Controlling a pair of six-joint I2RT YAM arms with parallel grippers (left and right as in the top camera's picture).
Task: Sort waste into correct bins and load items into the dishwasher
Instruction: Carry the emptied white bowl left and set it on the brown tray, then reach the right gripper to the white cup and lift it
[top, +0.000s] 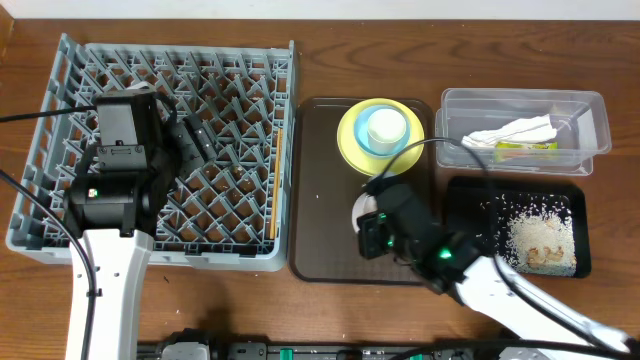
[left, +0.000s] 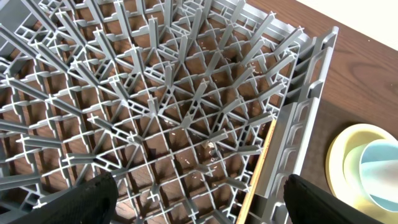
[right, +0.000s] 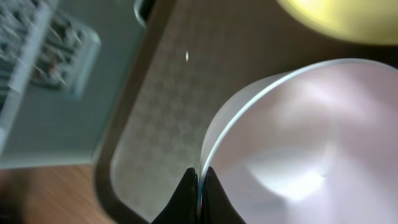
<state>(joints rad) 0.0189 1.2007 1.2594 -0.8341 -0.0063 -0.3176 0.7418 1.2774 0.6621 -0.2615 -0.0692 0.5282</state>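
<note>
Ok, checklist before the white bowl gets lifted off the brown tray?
1. Right gripper shut on the white round bowl's rim: ok.
2. Grip firm enough to lift: cannot tell.
3. Bowl free of scraps: ok, none visible.
4. Left gripper open over the grey pegged plastic dish rack: ok.
5. Round yellow plate and light blue bowl loaded: not ok, both on the dark brown tray.

Rack (top: 230, 100) left of the serving tray (top: 320, 200) bearing the plate (top: 351, 141); to its right, tub (top: 600, 130) behind the shallow tray (top: 463, 207).
</note>
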